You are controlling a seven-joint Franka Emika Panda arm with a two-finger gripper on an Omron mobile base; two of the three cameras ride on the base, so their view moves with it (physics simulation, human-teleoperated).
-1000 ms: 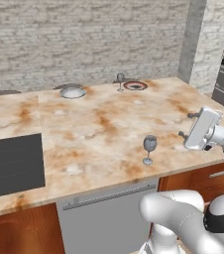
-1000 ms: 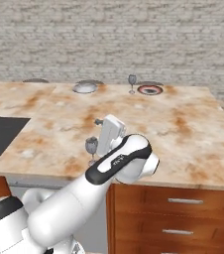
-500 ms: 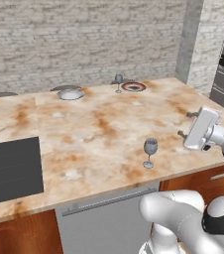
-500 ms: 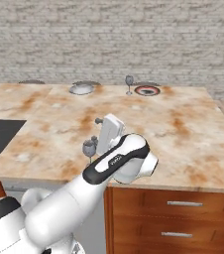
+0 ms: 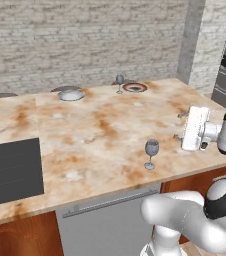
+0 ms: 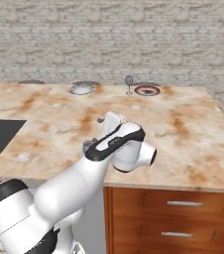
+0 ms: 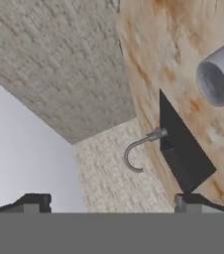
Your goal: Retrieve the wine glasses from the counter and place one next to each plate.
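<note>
lining up on the second glass is the step in hand, by the look of it. going left to right across the left base view: the pale grey-white plate (image 5: 71, 94) sits at the far edge of the counter (image 5: 85, 135) with nothing beside it, then 1 wine glass (image 5: 119, 83) stands upright just beside the red-rimmed plate (image 5: 135, 87), so that place looks served. nearer the front edge, the other wine glass (image 5: 151, 153) stands upright on its round foot, alone on bare marble. just to its right hovers the gripper (image 5: 181, 127), close to the glass but apart from it, jaws spread wide and holding nothing.

in the hand view the 2 fingertips (image 7: 34, 202) sit far apart at the bottom, and a greyish bowl of glass (image 7: 222, 74) shows at the upper right, off to one side rather than between them.

my read: the next move calls for swinging the hand so the bowl or stem sits between the fingers, then closing gently. the glass looks clear, greyish-blue, thin-stemmed and easy to tip with a careless nudge.
</note>
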